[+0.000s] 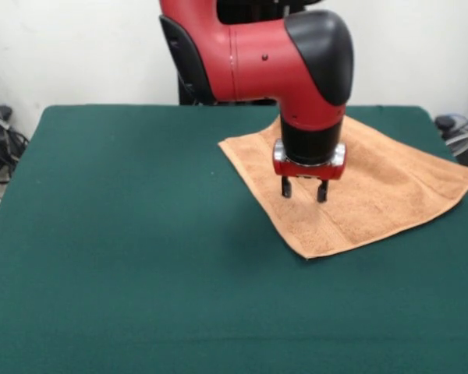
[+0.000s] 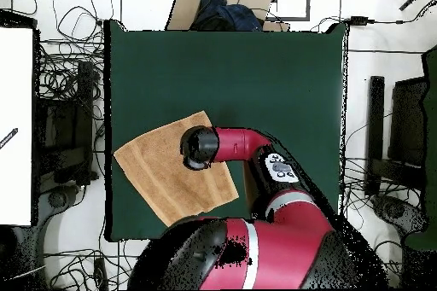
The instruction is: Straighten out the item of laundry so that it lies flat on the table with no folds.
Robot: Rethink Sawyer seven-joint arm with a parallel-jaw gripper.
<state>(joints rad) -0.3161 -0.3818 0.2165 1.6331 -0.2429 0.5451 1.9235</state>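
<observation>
The peach-orange towel [image 1: 374, 187] lies spread flat as a diamond on the right part of the green table [image 1: 125, 234]; a woven border band runs near its front edge. In the overhead view the towel [image 2: 162, 177] lies at the table's [image 2: 256, 74] lower left, one corner reaching the table edge. My gripper [image 1: 303, 189] hangs straight down just above the towel's left part in the front view, its two black fingers [image 1: 285, 187] apart and empty. From above, the arm's wrist [image 2: 198, 147] hides the gripper. No tag shows.
Cables and dark gear lie off the table's left edge [image 1: 0, 140] and right edge [image 1: 456, 128]. A cardboard box with dark cloth [image 2: 224, 10] sits beyond the table's far side in the overhead view.
</observation>
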